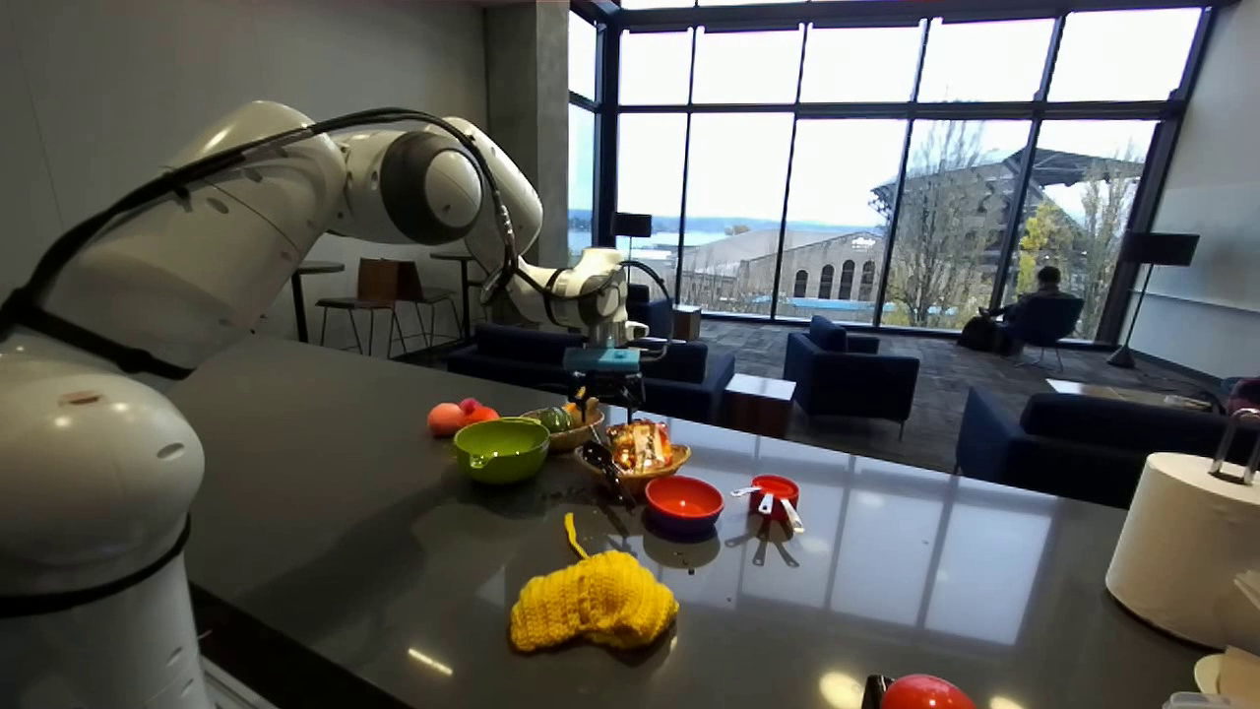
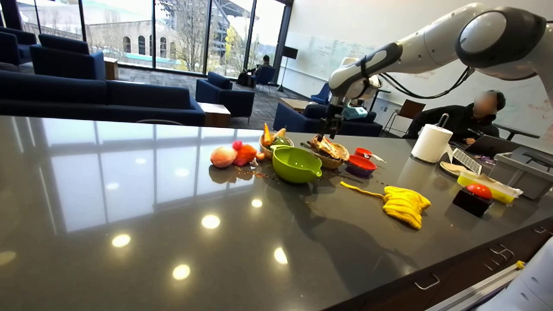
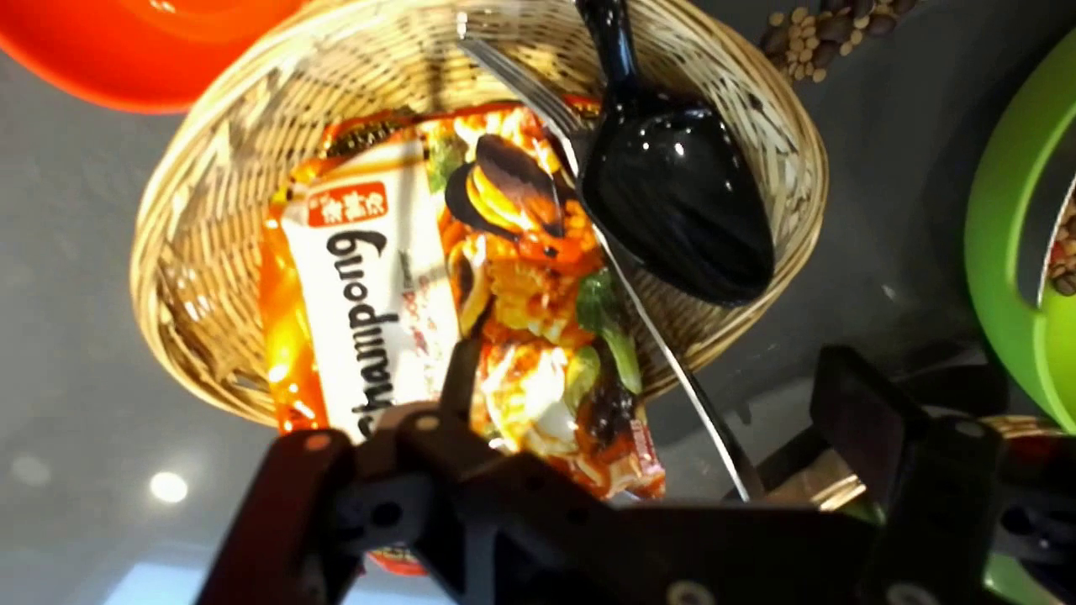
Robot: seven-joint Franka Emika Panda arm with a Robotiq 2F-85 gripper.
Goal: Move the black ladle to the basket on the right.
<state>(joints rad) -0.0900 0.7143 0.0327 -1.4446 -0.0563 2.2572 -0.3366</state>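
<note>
The black ladle (image 3: 677,197) lies head-down in a tan woven basket (image 3: 223,185), its handle running over the rim out of the wrist view. It also shows in an exterior view (image 1: 602,468). This basket shows in both exterior views (image 1: 640,481) (image 2: 335,162) and also holds a noodle packet (image 3: 370,286) and a silver fork (image 3: 647,313). A second woven basket (image 1: 578,437) with gourds stands beside it, also seen in an exterior view (image 2: 265,151). My gripper (image 3: 654,386) is open and empty above the noodle basket; it shows in both exterior views (image 1: 607,394) (image 2: 329,131).
A green bowl (image 1: 502,453) stands close to both baskets. A red bowl (image 1: 684,504) and red measuring cups (image 1: 775,492) are on the opposite side. A yellow knitted piece (image 1: 596,601), toy fruit (image 2: 223,157), a paper roll (image 2: 432,143) and a red button (image 2: 478,191) are on the counter.
</note>
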